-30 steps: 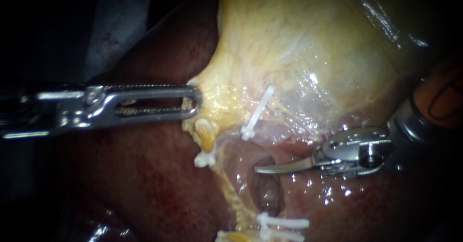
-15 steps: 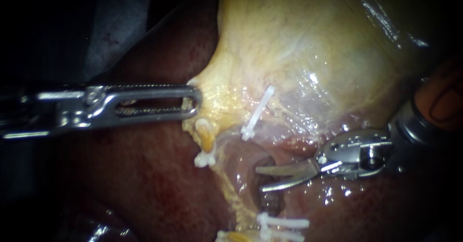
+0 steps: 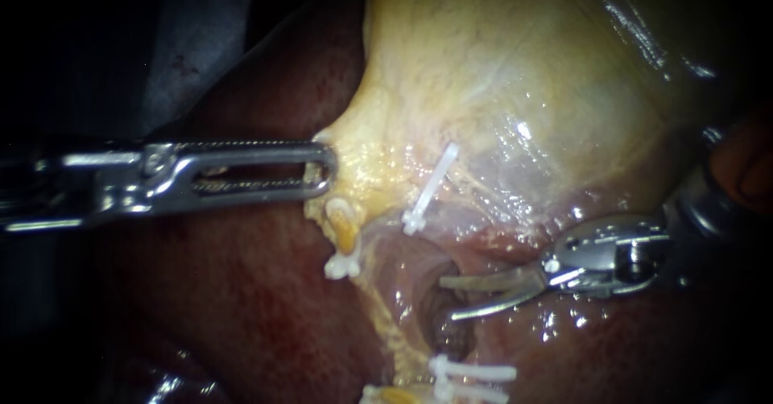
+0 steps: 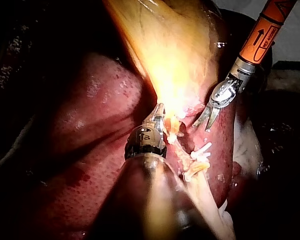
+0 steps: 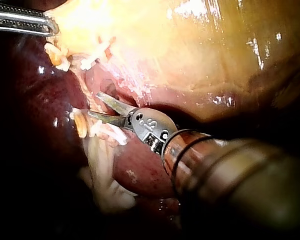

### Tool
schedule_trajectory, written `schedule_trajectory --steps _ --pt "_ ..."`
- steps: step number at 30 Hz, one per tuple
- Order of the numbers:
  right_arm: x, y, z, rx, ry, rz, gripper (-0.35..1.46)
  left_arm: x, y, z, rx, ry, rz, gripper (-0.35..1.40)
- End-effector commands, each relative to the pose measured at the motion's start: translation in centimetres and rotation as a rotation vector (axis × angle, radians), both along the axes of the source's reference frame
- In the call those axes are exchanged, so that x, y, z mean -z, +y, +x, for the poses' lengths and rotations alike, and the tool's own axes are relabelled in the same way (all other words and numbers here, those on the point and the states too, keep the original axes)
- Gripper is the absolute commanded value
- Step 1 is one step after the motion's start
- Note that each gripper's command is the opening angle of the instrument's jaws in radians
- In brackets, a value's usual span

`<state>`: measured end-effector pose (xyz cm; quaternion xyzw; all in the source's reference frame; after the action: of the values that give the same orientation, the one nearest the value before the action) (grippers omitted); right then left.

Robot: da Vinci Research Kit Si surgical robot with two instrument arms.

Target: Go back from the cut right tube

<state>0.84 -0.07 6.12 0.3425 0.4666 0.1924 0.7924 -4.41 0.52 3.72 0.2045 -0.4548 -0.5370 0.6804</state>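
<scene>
At view left, the left instrument [image 3: 322, 166] was clamped shut on the gallbladder [image 3: 499, 74] edge. Just beside its tip hung one yellow stump [image 3: 345, 231] carrying one white clip [image 3: 340, 265]. One longer clip [image 3: 431, 185] lay further right, at the gallbladder's lower edge. The cut right tube [image 3: 448, 335] sat below on the liver [image 3: 241, 291], with two lower clips [image 3: 475, 370] across its end. The right instrument [image 3: 447, 298] was near that tube, jaws moderately apart, gripping nothing. Totals: two instruments, four clips.

1. Endoscope light peaks on the gallbladder [image 3: 515, 74]; your view's left side and corners sit in deep shadow.
2. Glints on wet liver [image 3: 564, 321] and your right instrument [image 3: 448, 299].
3. Left wrist view: gallbladder washed out by glare; surroundings dim.
</scene>
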Motion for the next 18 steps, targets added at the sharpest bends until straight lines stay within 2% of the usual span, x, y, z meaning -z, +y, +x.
schedule_trajectory --steps 1,6,11,18 --pt "0.02 0.02 -0.02 0.002 0.006 -0.011 0.39 0.00 0.00 0.00 -0.001 -0.001 0.000 -0.35" --pt "0.14 0.12 -0.12 0.000 0.025 -0.050 0.39 -0.01 0.00 0.00 -0.001 -0.001 0.000 -0.35" --pt "0.22 0.22 -0.22 -0.006 0.035 -0.095 0.49 -0.01 0.00 0.00 -0.001 -0.001 0.000 -0.35" --pt "0.32 0.39 -0.28 -0.029 0.058 -0.186 0.83 -0.02 0.00 -0.01 0.000 -0.001 0.000 -0.35"
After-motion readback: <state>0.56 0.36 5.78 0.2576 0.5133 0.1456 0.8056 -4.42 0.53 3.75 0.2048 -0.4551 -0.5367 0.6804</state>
